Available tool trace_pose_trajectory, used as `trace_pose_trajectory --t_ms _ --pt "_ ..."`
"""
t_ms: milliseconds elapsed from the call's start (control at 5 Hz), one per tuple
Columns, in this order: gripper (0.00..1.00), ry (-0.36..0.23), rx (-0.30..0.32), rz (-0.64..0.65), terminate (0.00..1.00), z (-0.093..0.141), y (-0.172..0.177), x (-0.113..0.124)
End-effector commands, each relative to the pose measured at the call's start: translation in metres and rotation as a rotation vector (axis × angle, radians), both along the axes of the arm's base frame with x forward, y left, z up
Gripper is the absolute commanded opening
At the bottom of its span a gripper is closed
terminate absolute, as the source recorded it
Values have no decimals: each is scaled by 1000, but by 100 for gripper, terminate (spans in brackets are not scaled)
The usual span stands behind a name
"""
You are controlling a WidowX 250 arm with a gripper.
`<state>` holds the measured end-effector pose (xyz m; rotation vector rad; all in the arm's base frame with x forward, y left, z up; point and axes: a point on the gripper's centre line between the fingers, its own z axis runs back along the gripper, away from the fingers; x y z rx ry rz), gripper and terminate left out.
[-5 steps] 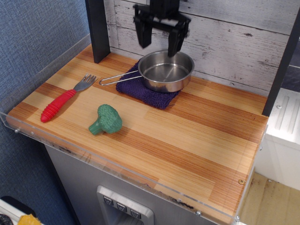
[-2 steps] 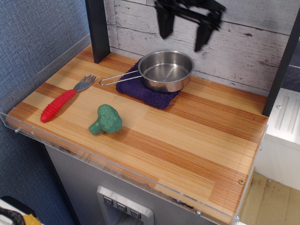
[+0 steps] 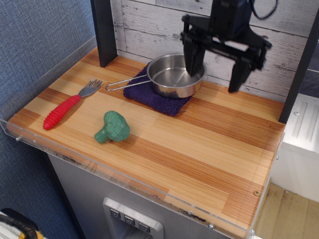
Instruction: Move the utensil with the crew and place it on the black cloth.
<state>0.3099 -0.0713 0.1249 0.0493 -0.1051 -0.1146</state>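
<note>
The small shiny steel pan with a thin wire loop handle sits on the dark purple knitted cloth at the back of the wooden table. My gripper hangs in the air above the table, to the right and in front of the pan. It is open and empty. Its left finger covers part of the pan's right side; its right finger is past the pan over the table.
A red-handled metal fork lies at the left. A green toy broccoli lies in front of the cloth. A black post stands at the back left. A clear plastic lip runs along the table's front edge.
My gripper has swung from above the pan's back rim up and to the right, then come forward, to the right and in front of the pan. The pan and cloth have not moved.
</note>
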Motion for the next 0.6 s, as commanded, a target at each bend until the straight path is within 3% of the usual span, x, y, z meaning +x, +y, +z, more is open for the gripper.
trace_pose_trajectory --t_ms 0,200,400 --pt "100 -112 -5 34 0 23 0 -42" --pt "100 -108 -53 -16 0 21 8 -42" --pt "100 -108 -53 -16 100 21 8 -42"
